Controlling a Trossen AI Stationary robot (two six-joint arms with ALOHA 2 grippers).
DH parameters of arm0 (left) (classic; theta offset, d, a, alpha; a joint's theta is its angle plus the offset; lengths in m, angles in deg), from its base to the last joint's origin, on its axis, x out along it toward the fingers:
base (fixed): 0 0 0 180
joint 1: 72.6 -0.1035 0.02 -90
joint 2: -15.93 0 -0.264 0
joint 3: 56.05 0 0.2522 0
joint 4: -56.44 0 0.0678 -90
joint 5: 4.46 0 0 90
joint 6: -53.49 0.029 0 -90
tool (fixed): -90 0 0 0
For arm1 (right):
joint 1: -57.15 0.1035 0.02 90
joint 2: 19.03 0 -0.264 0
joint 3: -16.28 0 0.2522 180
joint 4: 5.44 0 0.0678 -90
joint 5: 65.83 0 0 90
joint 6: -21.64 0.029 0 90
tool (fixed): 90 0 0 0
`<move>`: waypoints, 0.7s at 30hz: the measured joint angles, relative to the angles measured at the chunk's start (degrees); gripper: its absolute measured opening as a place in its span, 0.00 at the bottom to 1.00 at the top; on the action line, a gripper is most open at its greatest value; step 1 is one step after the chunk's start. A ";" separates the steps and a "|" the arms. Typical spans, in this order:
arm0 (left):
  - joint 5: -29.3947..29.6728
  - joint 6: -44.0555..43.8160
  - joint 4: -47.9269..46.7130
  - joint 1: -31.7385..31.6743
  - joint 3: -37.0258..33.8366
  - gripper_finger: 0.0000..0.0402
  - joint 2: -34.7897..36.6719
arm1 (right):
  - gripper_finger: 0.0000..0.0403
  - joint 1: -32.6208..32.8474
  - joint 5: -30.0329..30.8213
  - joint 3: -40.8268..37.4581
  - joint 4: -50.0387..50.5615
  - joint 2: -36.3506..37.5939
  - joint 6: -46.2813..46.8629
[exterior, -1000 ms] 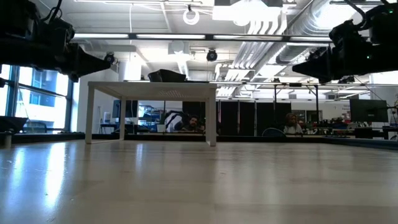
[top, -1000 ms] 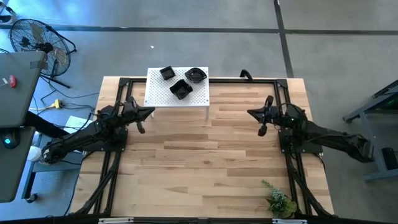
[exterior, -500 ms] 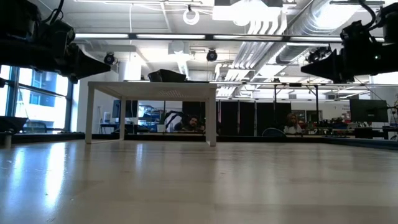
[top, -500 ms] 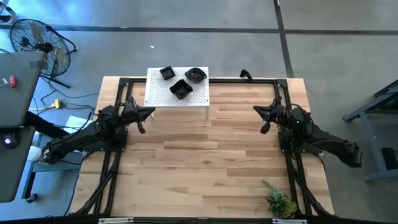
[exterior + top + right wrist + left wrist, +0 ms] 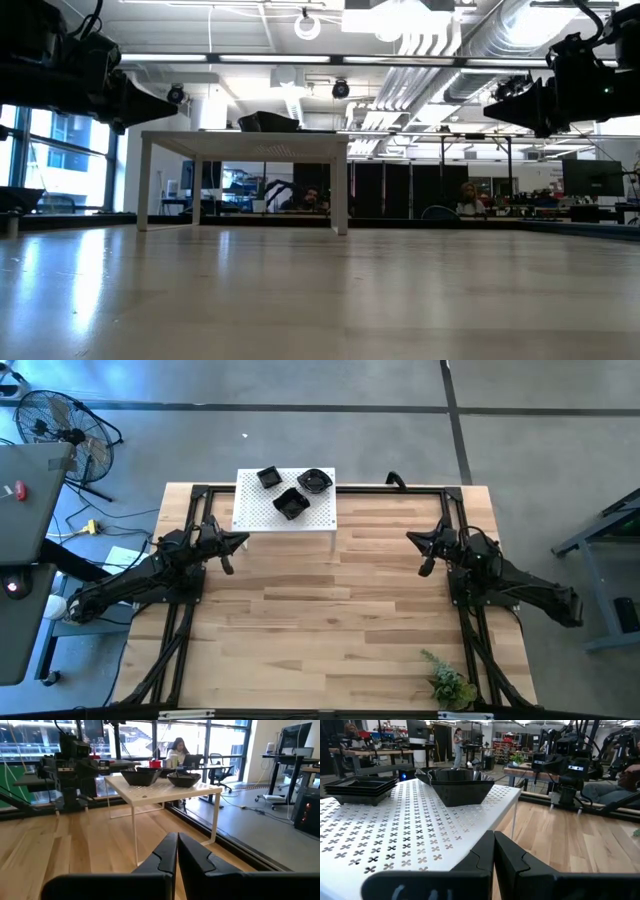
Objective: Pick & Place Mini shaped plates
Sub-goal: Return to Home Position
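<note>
Three stacks of mini shaped plates (image 5: 291, 503) sit on the white perforated shelf (image 5: 258, 518) from above, just ahead of the left fingers (image 5: 238, 541) and well apart from the right fingers (image 5: 412, 540); no plate lies on the desk (image 5: 330, 620). Level across, both arms hang high at either side. Each wrist view shows its fingers pressed together and empty, parked, I judge, because sorting looks finished.

white perforated shelf (image 5: 262, 516) standing at wooden table (image 5: 330, 630) far edge | floor fan (image 5: 50, 422) off far-left corner | green plant (image 5: 450, 685) near-right edge | seated person (image 5: 177, 747) behind
</note>
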 joint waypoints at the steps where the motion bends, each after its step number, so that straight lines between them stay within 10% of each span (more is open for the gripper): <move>1: 0.00 0.00 0.00 0.00 0.00 0.00 0.00 | 0.03 0.00 0.00 0.00 0.01 0.01 0.01; 21: 0.02 -0.02 -0.01 0.00 0.00 0.00 0.00 | 0.03 0.00 -0.09 0.00 0.24 -0.01 -0.01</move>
